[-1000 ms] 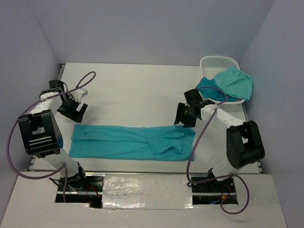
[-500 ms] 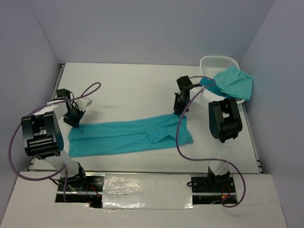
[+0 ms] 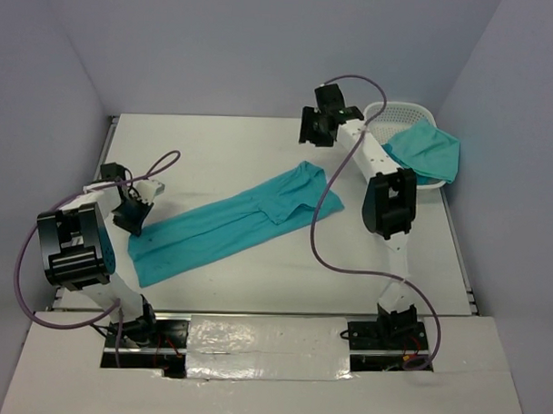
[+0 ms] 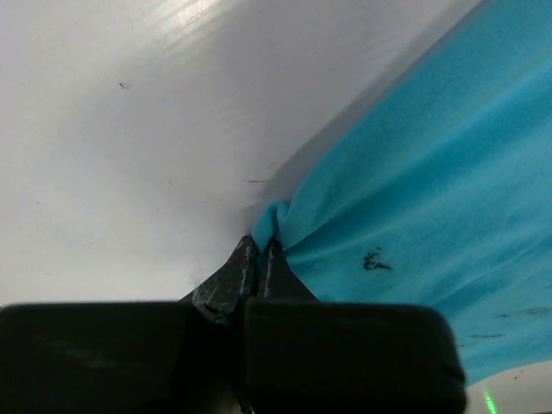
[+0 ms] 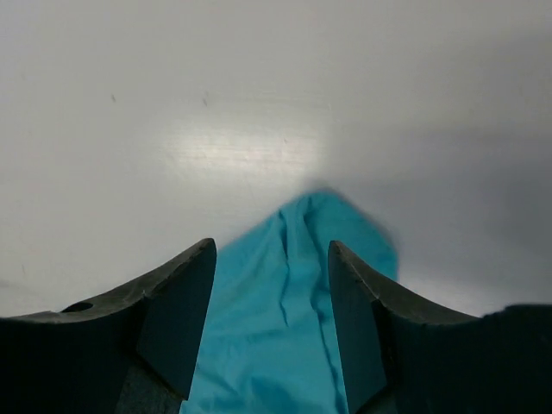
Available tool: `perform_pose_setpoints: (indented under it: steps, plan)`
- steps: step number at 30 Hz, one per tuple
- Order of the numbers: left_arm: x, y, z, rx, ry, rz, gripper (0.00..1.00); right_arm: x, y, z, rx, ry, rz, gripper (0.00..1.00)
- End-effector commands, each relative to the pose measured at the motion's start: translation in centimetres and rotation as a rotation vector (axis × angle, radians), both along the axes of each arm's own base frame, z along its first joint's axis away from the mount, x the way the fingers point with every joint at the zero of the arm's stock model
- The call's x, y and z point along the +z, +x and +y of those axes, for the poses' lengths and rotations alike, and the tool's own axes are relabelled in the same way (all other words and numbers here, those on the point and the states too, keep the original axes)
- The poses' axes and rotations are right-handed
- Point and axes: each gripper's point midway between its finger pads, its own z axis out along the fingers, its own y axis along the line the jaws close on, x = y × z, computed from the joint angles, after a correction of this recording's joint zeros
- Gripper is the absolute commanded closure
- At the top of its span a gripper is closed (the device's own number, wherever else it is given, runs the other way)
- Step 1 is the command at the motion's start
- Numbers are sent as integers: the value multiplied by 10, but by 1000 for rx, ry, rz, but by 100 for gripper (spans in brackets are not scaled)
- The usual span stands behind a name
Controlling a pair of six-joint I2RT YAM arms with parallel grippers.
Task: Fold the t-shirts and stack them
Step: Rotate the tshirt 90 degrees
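A long folded teal t-shirt [image 3: 226, 228] lies slantwise on the white table [image 3: 224, 151], from near left to far right. My left gripper [image 3: 131, 222] is at the shirt's left end, shut on a bunched corner of it [image 4: 274, 220]. My right gripper [image 3: 314, 131] hangs open above the table beyond the shirt's far right end. In the right wrist view that end of the t-shirt [image 5: 289, 319] shows below, between the spread fingers [image 5: 177, 315], apart from them. A second, greener t-shirt [image 3: 430, 151] drapes over the basket.
A white lattice basket [image 3: 396, 111] stands at the far right corner, close behind the right arm. Purple cables loop from both arms over the table. Walls close in the table at the back and on both sides.
The right gripper dragged the shirt's right end toward the back, let it go and rose farther back. The shirt now lies slanted. The left gripper came down and shut on the left corner.
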Motion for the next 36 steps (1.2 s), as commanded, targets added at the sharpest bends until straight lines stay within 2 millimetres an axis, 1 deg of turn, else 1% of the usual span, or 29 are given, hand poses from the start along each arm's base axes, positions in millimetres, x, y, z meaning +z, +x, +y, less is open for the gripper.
perform_pose_setpoints:
  steps: [1, 2, 3, 4, 5, 6, 7, 8, 9, 10, 11, 12, 13, 16, 17, 19, 22, 23, 24, 25, 26, 27, 29, 31, 32, 33, 34, 36]
  plan:
    - [3, -12, -1, 16, -17, 52, 100, 73, -32, -27, -45, -53, -106, 38]
    - [2, -12, -2, 16, -19, 53, 100, 52, -44, -33, -61, -60, -82, 40]
    - [1, -13, -2, 18, -18, 59, 100, 54, -53, -30, -55, -38, -93, 53]
    - [0, -13, -1, 23, -17, 59, 100, 70, -67, -21, -28, 0, -129, 65]
    - [0, -14, -1, 25, -15, 62, 100, 48, -82, -11, 13, 19, -95, 76]
    - [-1, -15, 0, 28, -12, 66, 100, 42, -92, -3, 41, 41, -77, 96]
    - [-1, -14, 0, 26, -12, 65, 100, 33, -102, 4, 61, 53, -48, 100]
    - [-1, -14, 1, 27, -9, 67, 100, 22, -112, 16, 82, 77, -7, 100]
    - [-1, -13, 1, 24, -8, 65, 100, 3, -128, 25, 109, 98, 61, 100]
    - [0, -13, 1, 24, -6, 64, 100, -11, -134, 31, 121, 107, 97, 100]
    - [-1, -13, 2, 25, -2, 67, 100, -25, -144, 41, 140, 119, 122, 100]
    - [0, -13, 2, 23, 0, 66, 100, -34, -147, 46, 153, 133, 141, 100]
    - [-1, -13, 2, 23, 0, 68, 100, -38, -148, 50, 161, 143, 144, 100]
    - [-2, -16, 1, 18, -7, 71, 100, -42, -135, 54, 160, 144, 123, 100]
    - [-3, -17, 0, 16, -8, 71, 100, -37, -129, 57, 168, 146, 100, 100]
    - [-3, -17, 1, 17, 1, 72, 100, -47, -128, 56, 166, 131, 126, 100]
    - [-4, -18, 3, 18, 13, 71, 100, -72, -147, 47, 134, 104, 224, 100]
    - [-4, -17, 4, 17, 15, 67, 100, -92, -166, 38, 120, 86, 281, 100]
    - [-4, -16, 3, 14, 12, 67, 100, -92, -174, 35, 108, 92, 285, 100]
    - [-4, -15, 3, 19, 11, 64, 100, -99, -183, 31, 84, 96, 307, 100]
    - [-4, -15, 4, 21, 13, 65, 100, -114, -200, 23, 71, 83, 341, 100]
    - [-4, -14, 4, 21, 13, 67, 100, -112, -202, 20, 59, 85, 334, 100]
    - [-6, -17, 5, 22, 16, 74, 100, -117, -209, 18, 52, 91, 344, 100]
    - [-7, -18, 4, 17, 15, 78, 100, -119, -207, 22, 67, 107, 345, 100]
    - [-8, -19, 4, 17, 12, 84, 100, -118, -203, 26, 80, 112, 348, 100]
    - [-8, -19, 3, 16, 10, 83, 100, -117, -200, 26, 80, 107, 347, 100]
    - [-8, -20, 2, 14, 7, 85, 100, -113, -195, 27, 80, 102, 335, 100]
    - [-8, -21, 2, 14, 5, 89, 100, -99, -184, 25, 80, 85, 299, 100]
